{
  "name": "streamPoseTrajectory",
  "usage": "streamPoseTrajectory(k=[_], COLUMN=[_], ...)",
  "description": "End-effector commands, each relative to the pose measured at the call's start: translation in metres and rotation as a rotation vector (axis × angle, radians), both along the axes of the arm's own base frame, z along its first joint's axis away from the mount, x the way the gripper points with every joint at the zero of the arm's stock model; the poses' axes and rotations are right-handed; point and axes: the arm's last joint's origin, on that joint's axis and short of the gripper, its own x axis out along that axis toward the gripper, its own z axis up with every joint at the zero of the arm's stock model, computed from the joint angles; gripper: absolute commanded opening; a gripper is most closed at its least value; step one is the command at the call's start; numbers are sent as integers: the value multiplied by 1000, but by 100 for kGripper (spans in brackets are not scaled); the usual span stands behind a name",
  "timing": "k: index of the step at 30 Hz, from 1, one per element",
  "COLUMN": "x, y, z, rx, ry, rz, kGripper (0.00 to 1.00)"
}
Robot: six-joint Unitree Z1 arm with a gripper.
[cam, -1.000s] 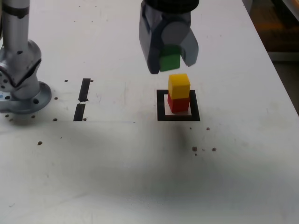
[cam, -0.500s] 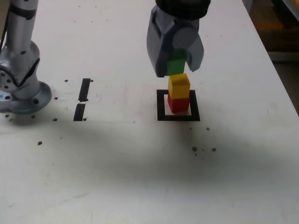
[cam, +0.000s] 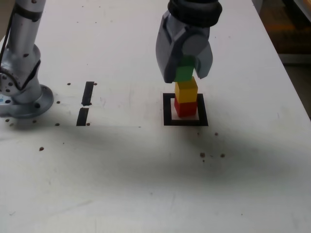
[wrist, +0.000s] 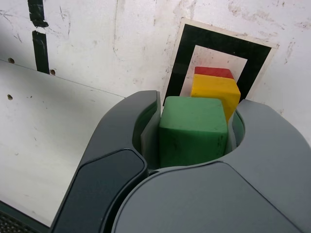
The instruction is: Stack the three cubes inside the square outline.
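Observation:
The red cube (cam: 185,108) sits inside the square outline (cam: 168,110) with the yellow cube (cam: 186,91) on top of it. My gripper (cam: 184,74) is shut on the green cube (cam: 184,73), which hangs right on or just above the yellow one; whether they touch I cannot tell. In the wrist view the green cube (wrist: 193,130) fills the space between the grey fingers (wrist: 121,145), with the yellow cube (wrist: 216,93), the red cube (wrist: 213,72) and the square outline (wrist: 219,43) beyond it.
Two short black strips (cam: 85,103) lie on the white table at the exterior view's left. The arm's grey base (cam: 22,73) stands at the far left. Small dark specks (cam: 211,155) dot the table in front of the square. The table's edge runs along the right.
My gripper has come down and shifted slightly right with the green cube, from above and behind the yellow cube to directly over it.

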Motion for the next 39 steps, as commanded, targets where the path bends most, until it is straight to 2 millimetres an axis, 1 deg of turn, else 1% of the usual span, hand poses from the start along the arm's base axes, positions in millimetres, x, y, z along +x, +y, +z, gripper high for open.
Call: streamPoseTrajectory(k=[1,10,21,31,33,35,36,39], x=[1,8,10,13,13,13,13,13], y=[0,-1,4,3,3,3,3,3], z=[-2,-13,-12,-16,-17,-18,-18,-18], rx=[-2,-22,-33,-40,-42,-43,-44,-42], ry=[9,27,15,8,10,12,12,9], rz=[-1,-4,-3,-6,-5,-5,-5,-5], kGripper=[19,19,19,26,29,36,41,64])
